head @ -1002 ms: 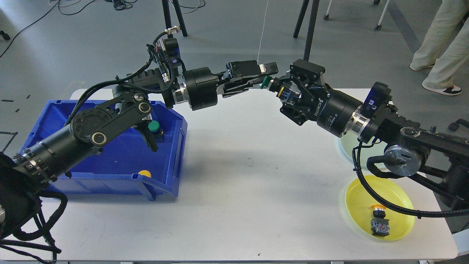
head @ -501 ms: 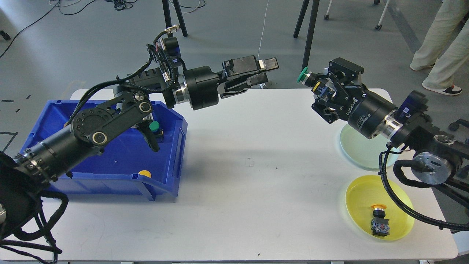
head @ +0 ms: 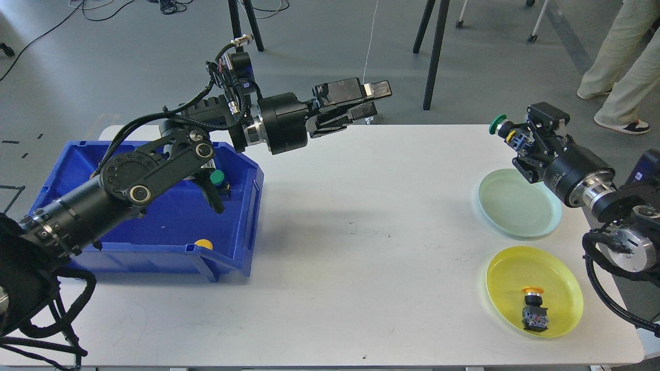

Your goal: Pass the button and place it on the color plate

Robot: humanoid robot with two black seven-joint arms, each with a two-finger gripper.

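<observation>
My right gripper is shut on a green-capped button and holds it in the air just beyond the far edge of the pale green plate. My left gripper is open and empty, raised over the far middle of the table. The yellow plate at the near right holds a yellow-capped button. The blue bin at the left holds another green-capped button and a yellow-capped one.
The white table carries the bin and plates. Tripod legs stand behind the table. A person's legs are at the far right. My left arm crosses over the bin.
My right gripper has drawn the green button away from my left gripper and carried it right, toward the pale green plate. The left gripper has stayed open and in place.
</observation>
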